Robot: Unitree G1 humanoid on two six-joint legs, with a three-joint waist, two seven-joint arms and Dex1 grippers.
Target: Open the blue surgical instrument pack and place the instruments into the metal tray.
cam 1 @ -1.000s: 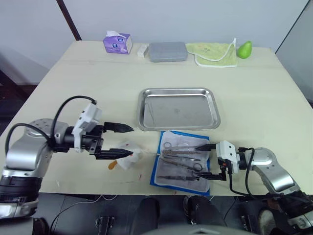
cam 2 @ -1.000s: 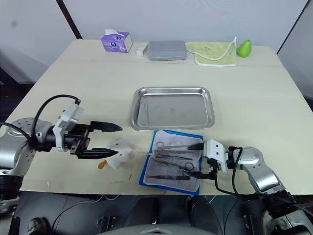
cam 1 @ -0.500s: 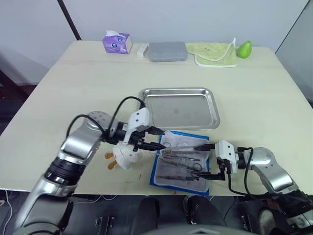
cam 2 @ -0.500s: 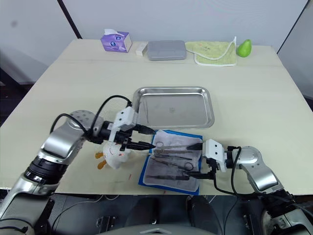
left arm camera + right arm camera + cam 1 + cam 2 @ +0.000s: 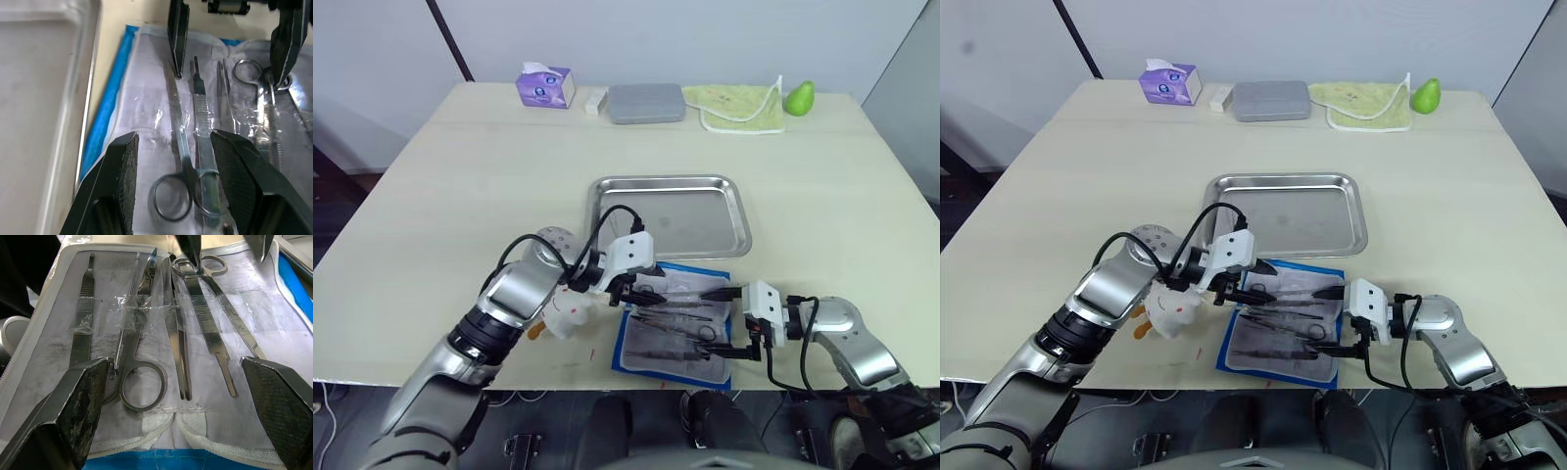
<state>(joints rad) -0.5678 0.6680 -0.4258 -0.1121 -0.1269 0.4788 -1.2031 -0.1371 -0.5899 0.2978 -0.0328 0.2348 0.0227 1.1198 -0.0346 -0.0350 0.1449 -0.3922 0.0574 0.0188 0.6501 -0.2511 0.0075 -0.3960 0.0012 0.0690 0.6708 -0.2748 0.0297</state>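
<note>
Both grippers, left (image 5: 646, 286) and right (image 5: 722, 321), hover spread apart over instruments (image 5: 171, 323) in the opened pack (image 5: 631, 333) beside the tray (image 5: 671, 217)

The left arm reaches forward and inward across the robot's front, bent at the elbow, its silver forearm running toward the middle with a black cable looping over the wrist. The left tool (image 5: 644, 290) points toward the right side, its two black fingers (image 5: 123, 188) spread apart and held low. The right arm comes in from the right, forearm angled inward, with a white block at the wrist and a cable curling beneath it. The right tool (image 5: 720, 322) faces the left one, tips near each other, its fingers (image 5: 73, 406) spread wide.
</note>
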